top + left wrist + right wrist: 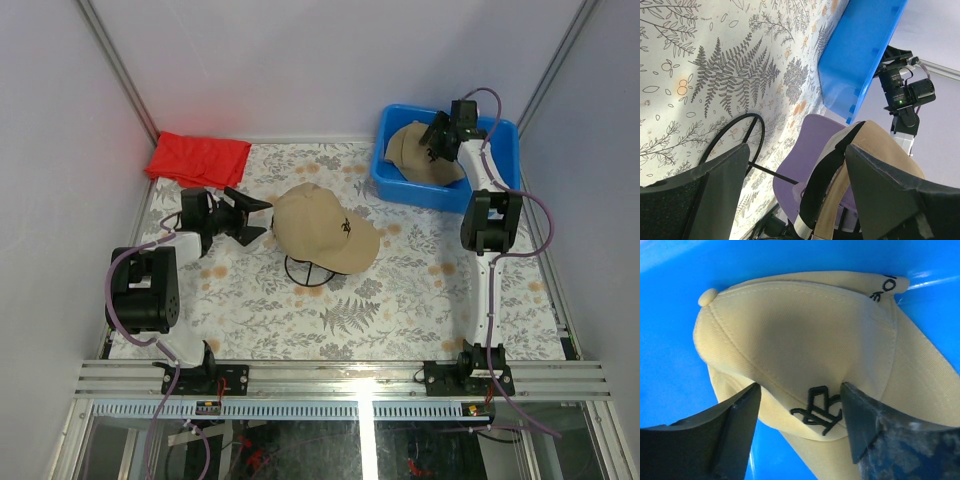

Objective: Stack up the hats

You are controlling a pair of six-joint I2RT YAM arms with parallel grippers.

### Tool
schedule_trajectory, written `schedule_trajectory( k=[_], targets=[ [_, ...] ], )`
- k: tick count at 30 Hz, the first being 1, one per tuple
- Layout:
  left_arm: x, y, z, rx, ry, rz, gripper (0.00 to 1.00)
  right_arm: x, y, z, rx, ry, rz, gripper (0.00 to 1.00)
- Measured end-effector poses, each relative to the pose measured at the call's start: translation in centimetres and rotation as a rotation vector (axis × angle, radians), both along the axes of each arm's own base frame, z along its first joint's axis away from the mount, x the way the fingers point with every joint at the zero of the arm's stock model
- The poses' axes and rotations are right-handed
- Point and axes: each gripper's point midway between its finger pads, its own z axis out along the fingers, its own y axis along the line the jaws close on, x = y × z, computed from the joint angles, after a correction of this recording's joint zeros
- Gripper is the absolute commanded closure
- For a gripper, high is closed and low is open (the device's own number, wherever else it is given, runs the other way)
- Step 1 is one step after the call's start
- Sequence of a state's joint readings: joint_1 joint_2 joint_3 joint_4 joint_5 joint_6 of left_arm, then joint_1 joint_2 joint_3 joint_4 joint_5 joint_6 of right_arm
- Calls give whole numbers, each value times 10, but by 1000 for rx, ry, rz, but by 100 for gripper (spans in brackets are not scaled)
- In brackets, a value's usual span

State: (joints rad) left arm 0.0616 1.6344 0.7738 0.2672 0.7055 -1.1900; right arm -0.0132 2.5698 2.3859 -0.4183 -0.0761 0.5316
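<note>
Lab test cell: white panel walls (320, 60), aluminium rail (340, 378)

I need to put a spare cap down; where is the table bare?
Widest: the near strip between wire stand and arm bases. Also bare: between the stacked caps and right arm, and between red cloth and blue bin. Crowded: left gripper beside the stack; the bin, holding a tan cap under the right gripper.
</note>
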Motion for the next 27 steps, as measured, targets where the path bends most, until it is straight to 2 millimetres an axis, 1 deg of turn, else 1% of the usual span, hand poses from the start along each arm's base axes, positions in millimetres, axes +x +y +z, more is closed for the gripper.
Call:
schedule_trajectory(
  k=[1, 2, 6, 7, 10, 12, 13, 15, 19, 21, 22, 23, 24, 27],
  targets=[
    [0, 0, -1, 3, 2, 1, 23, 0, -2, -2, -8, 2, -4, 64],
    [0, 1, -1, 7, 4, 1, 23, 0, -3, -3, -13, 4, -6, 77],
    [3, 9, 0, 26, 1, 17, 23, 0, -5, -5, -27, 4, -12, 98],
    [3, 12, 1, 29, 0, 26, 23, 1, -6, -7, -31, 3, -12, 100],
    [4, 24, 8, 42, -12, 62, 23, -2, -6, -15, -36, 5, -10, 100],
    [5, 32, 16, 49, -28, 88, 23, -7, -6, -15, -40, 4, -7, 100],
    [5, 35, 23, 55, -44, 99, 23, -11, -6, -12, -42, 6, -5, 100],
    [5, 40, 29, 61, -56, 114, 23, -20, -7, -4, -52, 12, 2, 100],
    [7, 43, 45, 74, -70, 127, 23, -41, -8, 14, -77, 29, 25, 100],
    [10, 45, 58, 84, -90, 135, 22, -53, -8, 30, -90, 28, 39, 100],
    [13, 46, 69, 90, -110, 139, 22, -57, -8, 38, -95, 24, 44, 100],
    [15, 47, 79, 95, -134, 143, 22, -61, -8, 50, -100, 10, 48, 100],
    [17, 47, 88, 98, -152, 147, 22, -65, -8, 62, -105, -5, 53, 100],
    [22, 49, 122, 101, -229, 160, 22, -77, -5, 111, -102, -75, 74, 100]
  ],
)
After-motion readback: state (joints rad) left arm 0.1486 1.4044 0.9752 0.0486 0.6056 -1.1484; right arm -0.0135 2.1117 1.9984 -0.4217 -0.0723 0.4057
